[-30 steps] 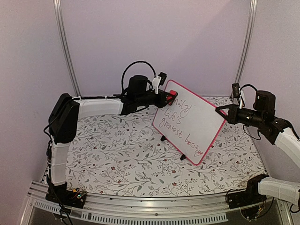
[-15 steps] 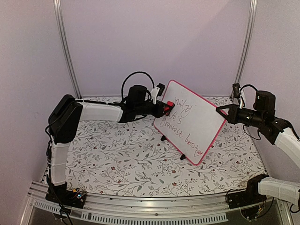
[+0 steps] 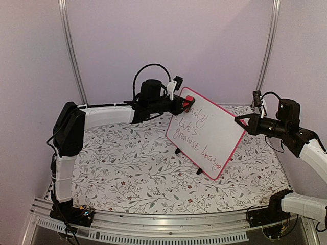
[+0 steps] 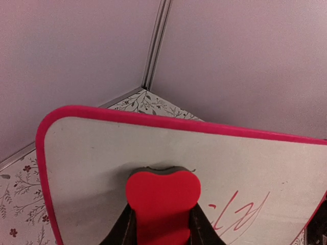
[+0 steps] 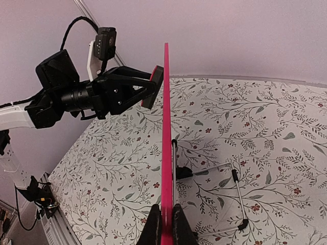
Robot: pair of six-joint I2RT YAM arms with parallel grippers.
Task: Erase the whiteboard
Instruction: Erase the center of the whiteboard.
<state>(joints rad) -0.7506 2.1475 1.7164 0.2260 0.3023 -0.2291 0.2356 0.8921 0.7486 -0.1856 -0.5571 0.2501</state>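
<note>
One whiteboard, one red eraser, two arms, one floral table.

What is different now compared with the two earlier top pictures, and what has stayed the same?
The left gripper, shut on the red eraser, slid down the face of the whiteboard half a second ago and has now come back up to its top corner. The right gripper stays clamped on the board's opposite edge. The board and its red writing look unchanged.
</note>
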